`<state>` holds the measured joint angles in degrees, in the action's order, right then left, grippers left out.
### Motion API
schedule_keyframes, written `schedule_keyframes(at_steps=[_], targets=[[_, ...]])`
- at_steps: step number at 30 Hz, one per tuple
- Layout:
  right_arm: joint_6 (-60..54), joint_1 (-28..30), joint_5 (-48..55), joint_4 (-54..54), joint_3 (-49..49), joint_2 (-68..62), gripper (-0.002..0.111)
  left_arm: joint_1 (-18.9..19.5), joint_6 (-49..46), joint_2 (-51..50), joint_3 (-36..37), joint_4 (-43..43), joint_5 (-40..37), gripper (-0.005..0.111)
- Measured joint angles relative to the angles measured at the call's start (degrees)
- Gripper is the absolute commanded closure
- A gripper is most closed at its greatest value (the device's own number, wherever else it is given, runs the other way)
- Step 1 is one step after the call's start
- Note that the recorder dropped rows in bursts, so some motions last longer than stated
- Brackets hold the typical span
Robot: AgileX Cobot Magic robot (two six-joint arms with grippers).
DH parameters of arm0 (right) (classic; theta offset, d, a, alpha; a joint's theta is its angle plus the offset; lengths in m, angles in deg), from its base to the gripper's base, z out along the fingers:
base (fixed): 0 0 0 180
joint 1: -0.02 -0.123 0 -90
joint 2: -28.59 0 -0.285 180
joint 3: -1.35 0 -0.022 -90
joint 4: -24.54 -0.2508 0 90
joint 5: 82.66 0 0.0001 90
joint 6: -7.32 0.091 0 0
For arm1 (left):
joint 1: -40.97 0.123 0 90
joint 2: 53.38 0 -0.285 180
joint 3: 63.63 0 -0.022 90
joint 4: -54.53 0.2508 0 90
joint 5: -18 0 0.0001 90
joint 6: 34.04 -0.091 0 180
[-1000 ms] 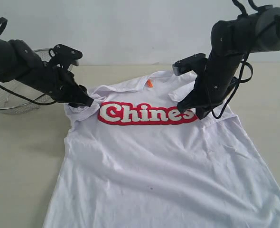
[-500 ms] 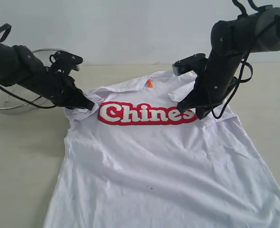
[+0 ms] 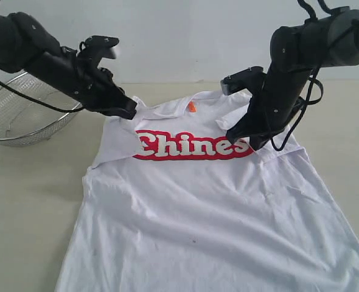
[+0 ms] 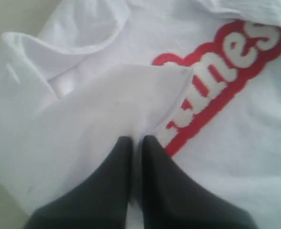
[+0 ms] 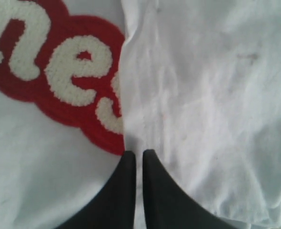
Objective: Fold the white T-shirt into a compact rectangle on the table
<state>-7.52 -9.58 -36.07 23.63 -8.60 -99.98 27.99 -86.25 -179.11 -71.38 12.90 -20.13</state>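
Closest to me, at six o'clock, the hem of the white T-shirt point(image 3: 198, 213) runs out of sight past the near edge of the exterior view. The shirt lies chest-up on the pale table point(image 3: 27, 213), spread wide at the bottom, with soft wrinkles and a tiny dark speck point(image 3: 193, 241) low on the front. Bare tabletop shows at eight o'clock and at four o'clock of the cloth.

Farther up, across the chest, the red and white lettering point(image 3: 191, 146) reads "Chines"; its last part is covered by a flap of white fabric folded inward.

At two o'clock of the shirt the right gripper point(image 3: 246, 141) comes down steeply onto that flap. Its wrist view shows the fingers point(image 5: 152, 181) pressed narrowly together, with the folded edge running in between them.

At ten o'clock the left gripper point(image 3: 129, 111) is raised off the table, and the shoulder cloth slopes up to it from the tabletop. In its wrist view the jaws are pinched tight on a fold of the white fabric, the fingers point(image 4: 116, 167) almost touching, the red letters just beyond.

Beyond the grippers, at twelve o'clock, a small orange neck tag point(image 3: 192, 107) sits at the collar. Far off at ten o'clock a wire-mesh basket point(image 3: 21, 115) stands on the table, apart from the shirt.
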Motion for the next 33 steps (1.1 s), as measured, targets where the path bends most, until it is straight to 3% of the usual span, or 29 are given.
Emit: schedule_keyframes(at_steps=[11,16,23,33], targets=[[0.0,0.0,-0.6,0.0,0.0,0.0,0.109,-0.1,-6.8,1.6,-2.1,-11.3,-14.7,0.102],[0.0,0.0,-0.7,0.0,0.0,0.0,0.109,-0.1,-4.7,1.4,-2.1,-10.3,-18.9,0.102],[0.0,0.0,-1.1,0.0,0.0,0.0,0.109,-0.1,2.5,0.2,-2.2,-0.8,-19.4,0.102],[0.0,0.0,-2.3,0.0,0.0,0.0,0.109,-1.2,1.6,-7.7,-2.2,-0.1,-22.7,0.102]])
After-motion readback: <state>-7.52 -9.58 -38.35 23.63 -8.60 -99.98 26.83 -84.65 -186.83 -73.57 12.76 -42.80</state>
